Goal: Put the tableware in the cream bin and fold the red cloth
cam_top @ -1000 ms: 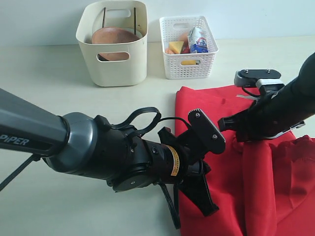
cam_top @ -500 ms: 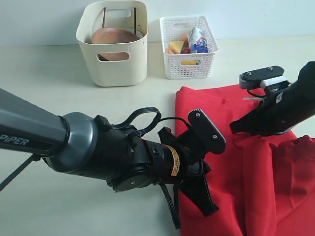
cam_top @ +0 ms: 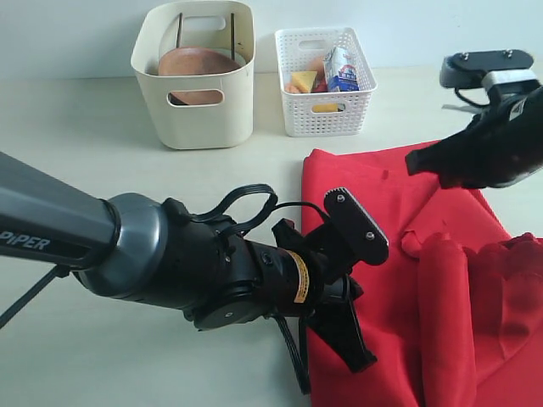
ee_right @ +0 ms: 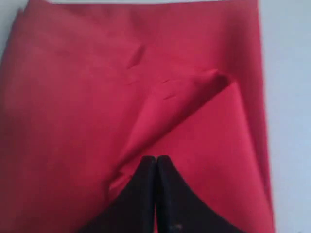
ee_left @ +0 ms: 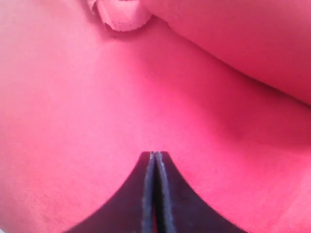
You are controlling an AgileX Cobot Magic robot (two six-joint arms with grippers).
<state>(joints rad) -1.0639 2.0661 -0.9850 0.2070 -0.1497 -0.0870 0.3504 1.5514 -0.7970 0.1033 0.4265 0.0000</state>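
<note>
At red cloth, left gripper, right gripper, jaws closed, cloth edge cropped.

A pale table carries cream bin, white basket and red cloth (rumpled).

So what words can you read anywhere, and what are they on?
"PiPER": on the left arm.
Yellow sticker near that arm's wrist: print too small to read.
Carton in the white basket: print too blurred to read.
</note>
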